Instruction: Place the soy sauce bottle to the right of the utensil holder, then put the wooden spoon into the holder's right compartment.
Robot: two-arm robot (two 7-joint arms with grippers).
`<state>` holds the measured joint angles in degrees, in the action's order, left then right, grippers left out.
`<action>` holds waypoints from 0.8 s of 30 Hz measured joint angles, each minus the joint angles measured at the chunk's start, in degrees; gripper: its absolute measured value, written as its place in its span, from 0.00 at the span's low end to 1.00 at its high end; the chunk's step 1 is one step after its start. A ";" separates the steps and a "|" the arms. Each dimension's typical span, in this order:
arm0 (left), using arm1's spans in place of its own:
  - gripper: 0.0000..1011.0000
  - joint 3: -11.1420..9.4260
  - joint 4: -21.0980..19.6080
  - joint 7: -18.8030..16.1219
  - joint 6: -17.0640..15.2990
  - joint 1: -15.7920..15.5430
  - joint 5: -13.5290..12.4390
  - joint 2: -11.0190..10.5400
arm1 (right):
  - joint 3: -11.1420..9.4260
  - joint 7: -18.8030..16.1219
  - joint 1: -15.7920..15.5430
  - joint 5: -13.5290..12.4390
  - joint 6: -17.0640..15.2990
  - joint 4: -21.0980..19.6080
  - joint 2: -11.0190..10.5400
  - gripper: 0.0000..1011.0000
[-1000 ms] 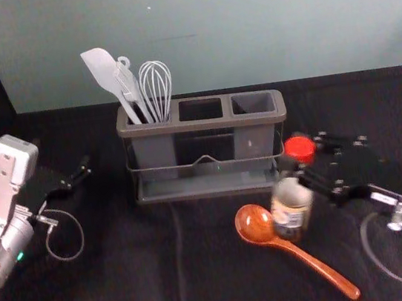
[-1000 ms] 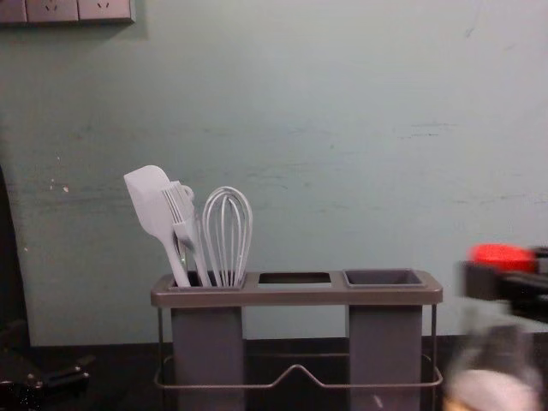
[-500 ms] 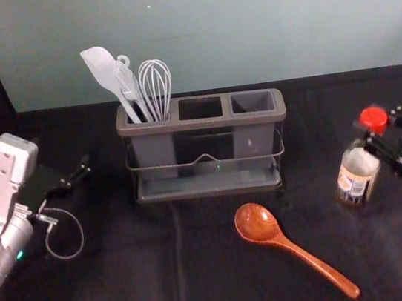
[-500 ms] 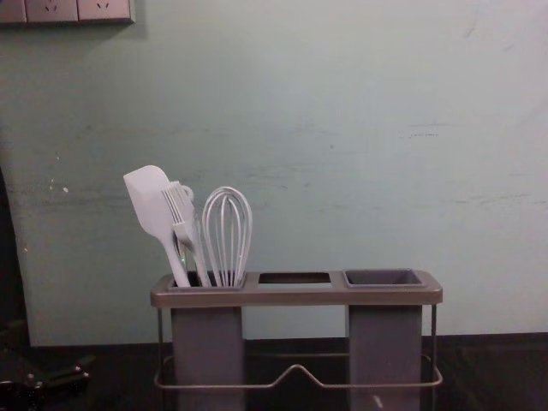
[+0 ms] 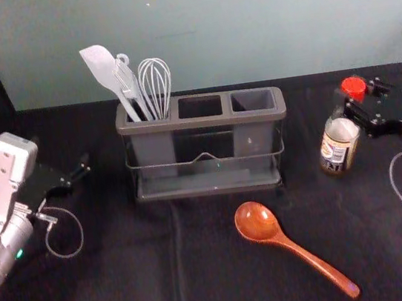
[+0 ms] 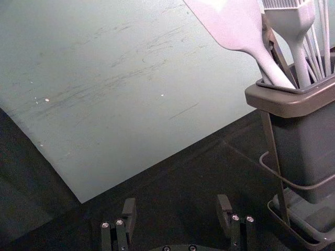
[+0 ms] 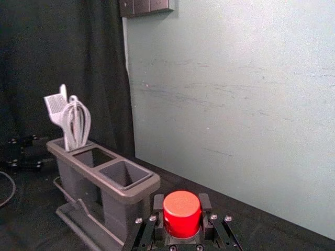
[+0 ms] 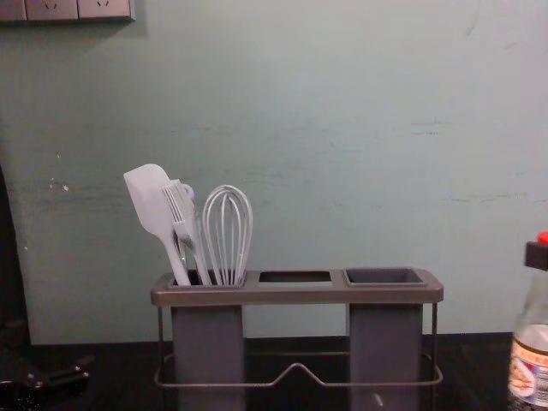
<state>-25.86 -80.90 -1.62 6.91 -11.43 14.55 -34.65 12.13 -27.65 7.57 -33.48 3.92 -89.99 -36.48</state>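
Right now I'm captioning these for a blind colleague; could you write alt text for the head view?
The robot's right gripper holds a soy sauce bottle by the neck, right of a gray utensil holder. A spatula, basting brush and whisk stand in its left compartment. A wooden spoon lies in front, with the left gripper open at far left.

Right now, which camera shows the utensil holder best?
The head view: it takes in the whole holder from above, with all three openings and the base. The chest view shows its front squarely but cuts off the bottom; the right wrist view, a slanted look, partly cut off; the left wrist view, one end.
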 joint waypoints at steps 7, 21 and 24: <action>0.99 0.00 0.00 0.00 0.00 0.00 0.00 0.00 | 2.34 -1.20 5.64 2.10 -0.91 5.54 3.33 0.39; 0.99 0.00 0.00 0.00 0.00 0.00 0.00 0.00 | 4.28 -2.15 9.85 4.08 -0.37 11.37 7.11 0.39; 0.99 0.00 0.00 0.00 0.00 0.00 0.00 0.00 | 4.33 -2.25 10.05 4.26 -0.17 11.95 7.41 0.39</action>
<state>-25.86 -80.90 -1.62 6.91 -11.44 14.55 -34.65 16.47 -29.90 17.63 -29.22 3.76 -78.04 -29.07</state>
